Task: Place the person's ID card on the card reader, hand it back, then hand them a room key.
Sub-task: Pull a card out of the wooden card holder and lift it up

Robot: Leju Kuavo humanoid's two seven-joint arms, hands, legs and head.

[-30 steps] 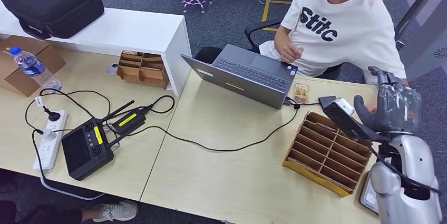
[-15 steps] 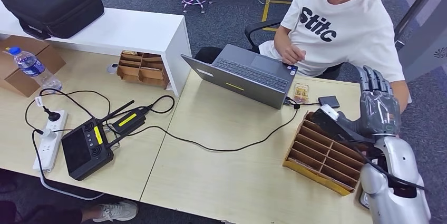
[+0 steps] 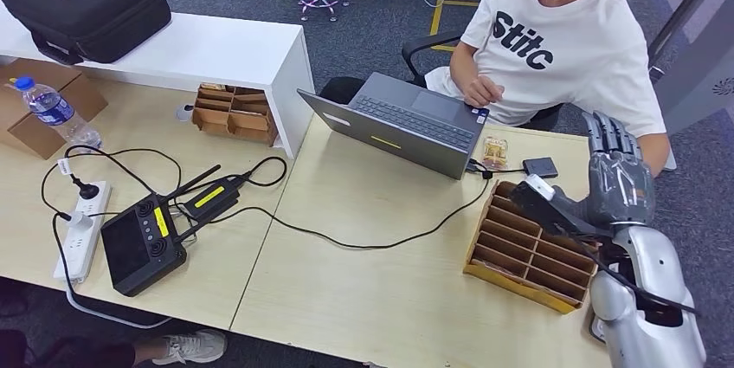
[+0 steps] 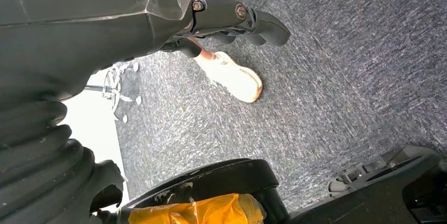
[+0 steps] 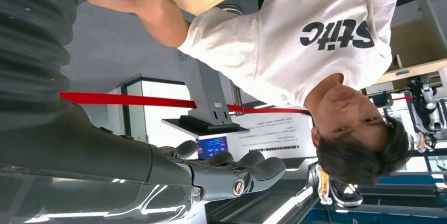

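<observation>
Right hand (image 3: 616, 179) raised over the wooden divider tray (image 3: 530, 247), fingers spread and empty, card reader (image 3: 540, 167) at twelve o'clock bare — handovers seemingly all pending.

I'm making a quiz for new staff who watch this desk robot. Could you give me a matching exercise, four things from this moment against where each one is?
Things:
1. laptop
2. water bottle
3. black case
4. power strip

Places:
A. on the white shelf
B. at the desk's left edge, with a plug in it
C. open in front of the seated person
D. standing beside a cardboard box

Pairs: 1-C, 2-D, 3-A, 4-B
</observation>
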